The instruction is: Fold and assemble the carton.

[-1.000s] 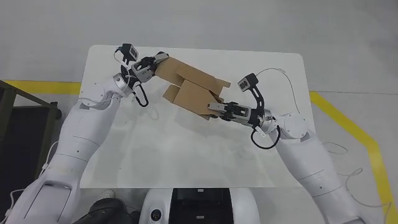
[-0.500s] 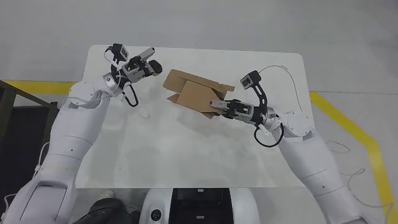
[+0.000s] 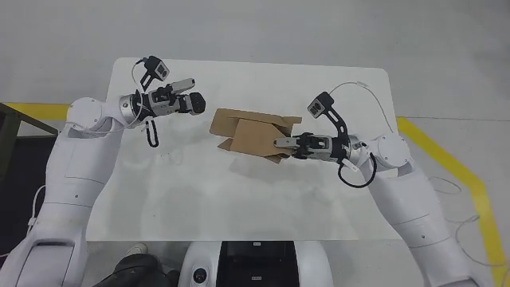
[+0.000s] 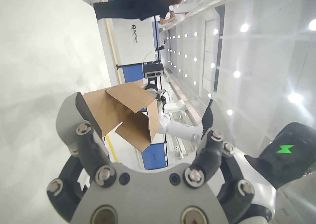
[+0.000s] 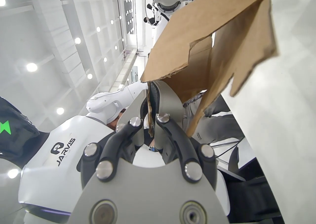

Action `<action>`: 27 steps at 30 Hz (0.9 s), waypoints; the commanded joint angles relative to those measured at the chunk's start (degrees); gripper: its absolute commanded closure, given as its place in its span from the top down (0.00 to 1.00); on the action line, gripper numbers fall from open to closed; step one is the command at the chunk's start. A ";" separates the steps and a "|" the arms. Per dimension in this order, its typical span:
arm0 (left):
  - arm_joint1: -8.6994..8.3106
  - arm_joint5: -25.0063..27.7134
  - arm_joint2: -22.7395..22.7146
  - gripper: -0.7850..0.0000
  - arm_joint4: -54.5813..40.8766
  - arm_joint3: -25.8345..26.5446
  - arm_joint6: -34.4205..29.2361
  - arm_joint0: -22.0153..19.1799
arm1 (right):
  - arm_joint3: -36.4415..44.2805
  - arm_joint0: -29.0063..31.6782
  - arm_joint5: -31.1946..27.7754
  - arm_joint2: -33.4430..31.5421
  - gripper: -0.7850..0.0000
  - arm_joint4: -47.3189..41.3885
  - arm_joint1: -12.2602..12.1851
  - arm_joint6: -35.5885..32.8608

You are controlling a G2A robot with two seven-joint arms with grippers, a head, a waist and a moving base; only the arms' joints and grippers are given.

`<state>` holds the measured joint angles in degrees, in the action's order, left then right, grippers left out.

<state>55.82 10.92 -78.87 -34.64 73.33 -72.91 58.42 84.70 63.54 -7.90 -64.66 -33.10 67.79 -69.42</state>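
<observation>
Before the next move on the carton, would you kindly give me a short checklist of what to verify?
1. Grip: right end effector shut on the edge of the carton: ok.
2. Free arm: left end effector open and apart from the carton: ok.
3. Flaps folded closed: not ok, they stick out open.
4. Carton resting on the table: cannot tell.

**White bench (image 3: 239, 199), carton (image 3: 249, 130) over its middle**

A white bench with rounded corners stands on a grey floor (image 3: 319, 16). A brown cardboard carton, partly unfolded with flaps loose, sits over its middle; whether it touches the surface cannot be told.
</observation>
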 commanded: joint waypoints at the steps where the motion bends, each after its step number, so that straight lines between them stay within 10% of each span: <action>1: 0.08 -0.22 0.79 1.00 -0.15 0.47 -1.22 0.04 | 0.04 -0.01 0.67 -0.02 0.00 -0.08 -0.07 -0.25; 27: 1.16 -7.27 6.37 1.00 -4.75 2.67 -4.08 -1.47 | -3.10 -2.85 1.10 1.24 0.00 -0.35 0.24 2.63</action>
<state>56.96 3.58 -72.49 -39.49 75.61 -77.75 56.75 81.40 60.53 -6.88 -63.44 -33.52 68.02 -67.45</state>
